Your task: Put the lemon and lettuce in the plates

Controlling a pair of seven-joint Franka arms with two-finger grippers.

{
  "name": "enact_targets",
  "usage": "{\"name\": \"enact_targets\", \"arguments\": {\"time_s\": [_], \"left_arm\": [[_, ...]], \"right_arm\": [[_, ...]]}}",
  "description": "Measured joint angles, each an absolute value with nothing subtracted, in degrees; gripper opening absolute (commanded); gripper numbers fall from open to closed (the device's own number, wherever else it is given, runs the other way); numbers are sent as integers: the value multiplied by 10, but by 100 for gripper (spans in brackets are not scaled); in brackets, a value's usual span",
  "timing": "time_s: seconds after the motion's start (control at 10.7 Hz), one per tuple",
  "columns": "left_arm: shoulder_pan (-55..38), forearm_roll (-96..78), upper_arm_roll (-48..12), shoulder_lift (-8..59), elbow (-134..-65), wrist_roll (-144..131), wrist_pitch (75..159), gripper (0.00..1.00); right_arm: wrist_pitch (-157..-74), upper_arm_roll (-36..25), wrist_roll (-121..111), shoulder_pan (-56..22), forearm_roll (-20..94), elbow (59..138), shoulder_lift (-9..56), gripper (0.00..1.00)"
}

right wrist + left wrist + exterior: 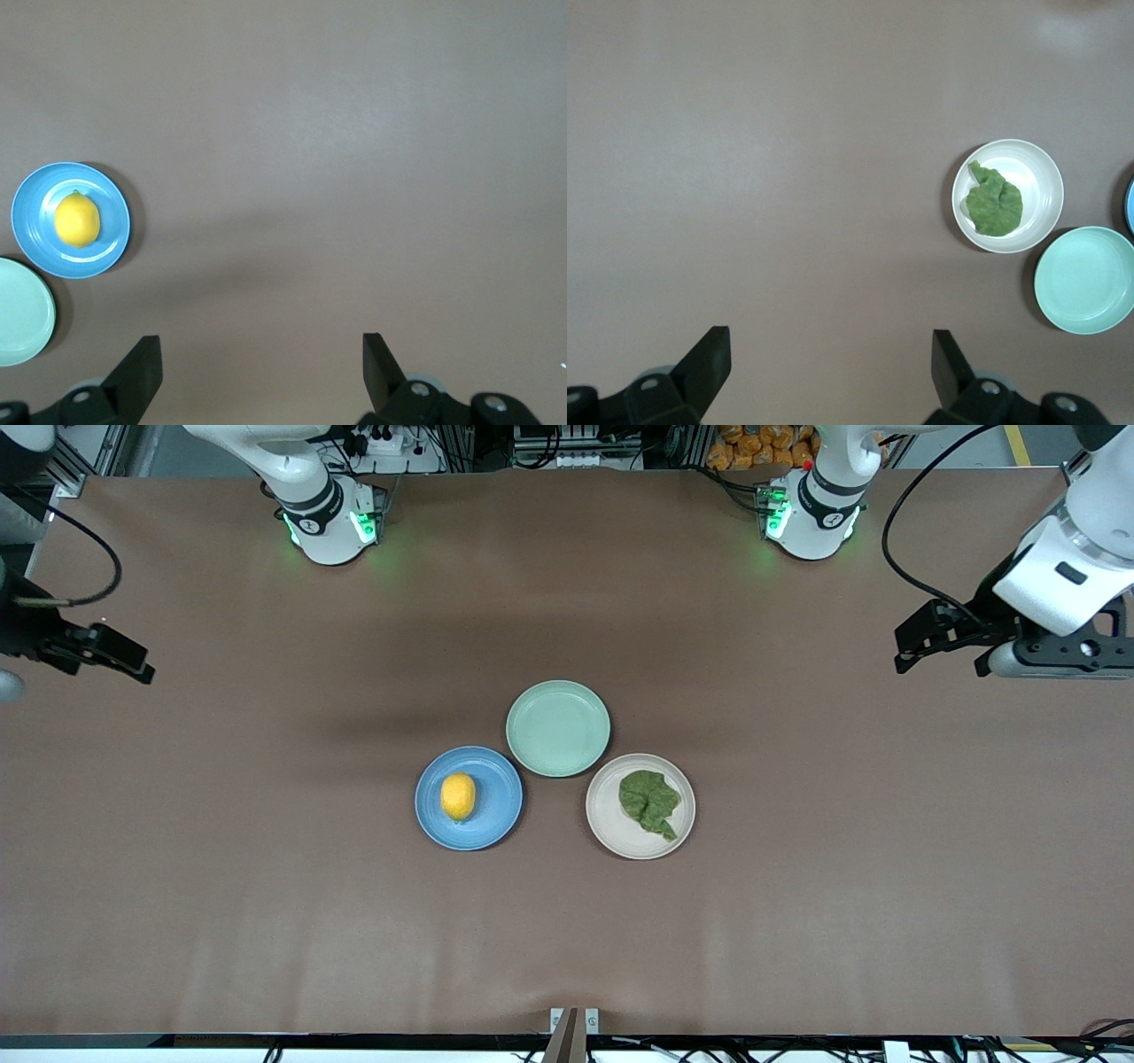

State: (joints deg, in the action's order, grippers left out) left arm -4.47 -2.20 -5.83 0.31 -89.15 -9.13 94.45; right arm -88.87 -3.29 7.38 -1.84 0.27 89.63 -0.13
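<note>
The yellow lemon [458, 795] lies in the blue plate [496, 815]; both show in the right wrist view, the lemon [77, 220] in the plate [31, 239]. The dark green lettuce [649, 802] lies in the pale beige plate [607, 819], also seen in the left wrist view as lettuce [993, 203] in the plate [1036, 177]. My left gripper [908, 657] is open and empty, up over the bare table at the left arm's end. My right gripper [142, 673] is open and empty, up over the table at the right arm's end.
An empty mint-green plate [558, 727] sits between the two plates, farther from the front camera; it also shows in the left wrist view [1085, 280] and the right wrist view [22, 312]. Brown table surface [266, 921] surrounds the plates.
</note>
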Motion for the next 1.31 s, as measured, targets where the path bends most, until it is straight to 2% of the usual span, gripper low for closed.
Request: {"name": "enact_targets", "arguments": {"time_s": [0.28,0.75,1.31], "left_arm": [[-41,-20,-57,3,-884,-91,942,100],[-41,-19,-59,3,-874,-91,902,100],[-41,-16,-61,3,-871,-90,898,100]], "right_arm": [[-856,-46,74,-29,3,852,-1,100],[-845,-49,74,-36,3,833,-1,100],[-839,-62,73,-42,3,829,3,100]]}}
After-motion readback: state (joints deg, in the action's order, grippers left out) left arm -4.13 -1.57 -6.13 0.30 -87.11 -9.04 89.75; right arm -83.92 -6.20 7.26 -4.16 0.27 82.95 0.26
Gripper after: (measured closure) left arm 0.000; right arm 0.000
